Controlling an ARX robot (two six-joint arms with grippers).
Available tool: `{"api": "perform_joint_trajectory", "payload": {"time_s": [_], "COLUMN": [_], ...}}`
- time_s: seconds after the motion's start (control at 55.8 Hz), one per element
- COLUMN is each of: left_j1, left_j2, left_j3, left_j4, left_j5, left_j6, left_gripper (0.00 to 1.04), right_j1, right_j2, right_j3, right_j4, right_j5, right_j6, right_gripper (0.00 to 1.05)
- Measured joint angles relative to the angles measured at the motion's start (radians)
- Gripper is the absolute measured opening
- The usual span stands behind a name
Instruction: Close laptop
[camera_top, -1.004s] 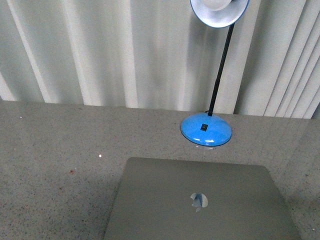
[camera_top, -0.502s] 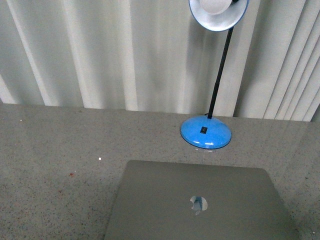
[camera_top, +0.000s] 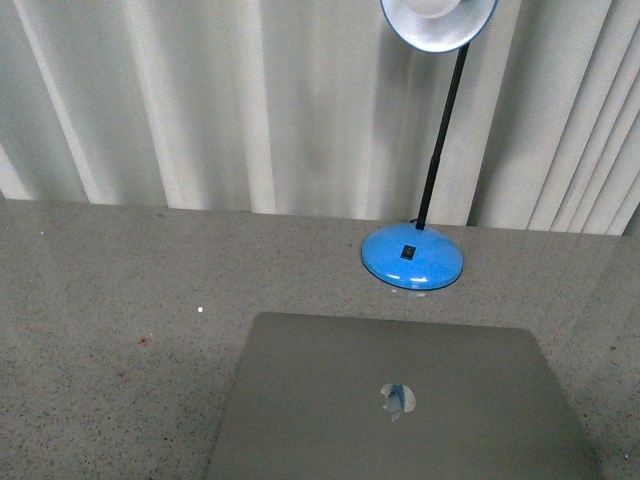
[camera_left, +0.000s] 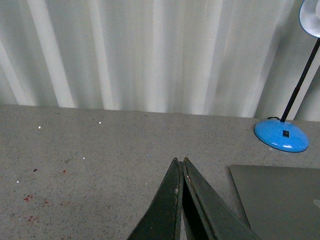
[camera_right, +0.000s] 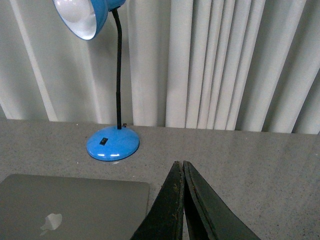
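Observation:
The silver-grey laptop (camera_top: 400, 400) lies flat on the speckled grey table, lid down, with its shiny apple logo facing up. Its corner shows in the left wrist view (camera_left: 280, 200) and its lid with the logo in the right wrist view (camera_right: 70, 207). Keys, trackpad and screen are hidden under the lid. My left gripper (camera_left: 180, 161) is shut and empty, above bare table beside the laptop. My right gripper (camera_right: 179, 163) is shut and empty, above the table beside the laptop's other side. Neither gripper shows in the front view.
A blue desk lamp stands behind the laptop, its round base (camera_top: 412, 258) on the table and its shade (camera_top: 438, 22) high above. White pleated curtains (camera_top: 200, 100) close off the back. Small reddish specks mark the table (camera_left: 30, 200).
The front view shifted slightly down and back up; the laptop lies the same, lid down.

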Motion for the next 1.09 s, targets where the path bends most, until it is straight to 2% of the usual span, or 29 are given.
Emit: {"api": "perform_joint_trajectory", "payload": {"time_s": [0.126, 0.215, 0.52, 0.7, 0.807, 0.969, 1.04, 1.094], "left_j1": [0.000, 0.000, 0.000, 0.000, 0.000, 0.000, 0.000, 0.000], "left_j2": [0.000, -0.001, -0.002, -0.002, -0.002, -0.002, -0.002, -0.002], "left_j3": [0.000, 0.000, 0.000, 0.000, 0.000, 0.000, 0.000, 0.000], "left_j4": [0.000, 0.000, -0.001, -0.001, -0.001, -0.001, -0.001, -0.001], "left_j5": [0.000, 0.000, 0.000, 0.000, 0.000, 0.000, 0.000, 0.000], "left_j6": [0.000, 0.000, 0.000, -0.001, -0.001, -0.001, -0.001, 0.000], "left_gripper": [0.04, 0.04, 0.04, 0.32, 0.58, 0.86, 0.98, 0.98], "right_j1": [0.000, 0.000, 0.000, 0.000, 0.000, 0.000, 0.000, 0.000], "right_j2": [-0.041, -0.156, -0.200, -0.200, -0.200, -0.200, -0.200, -0.200], "right_j3": [0.000, 0.000, 0.000, 0.000, 0.000, 0.000, 0.000, 0.000], "right_j4": [-0.040, -0.192, -0.206, -0.206, -0.206, -0.206, -0.206, -0.206], "right_j5": [0.000, -0.001, -0.001, 0.000, -0.001, 0.000, 0.000, 0.000], "right_j6": [0.000, 0.000, -0.001, 0.000, 0.000, 0.000, 0.000, 0.001], "right_gripper": [0.03, 0.03, 0.04, 0.35, 0.59, 0.89, 0.99, 0.98]}}
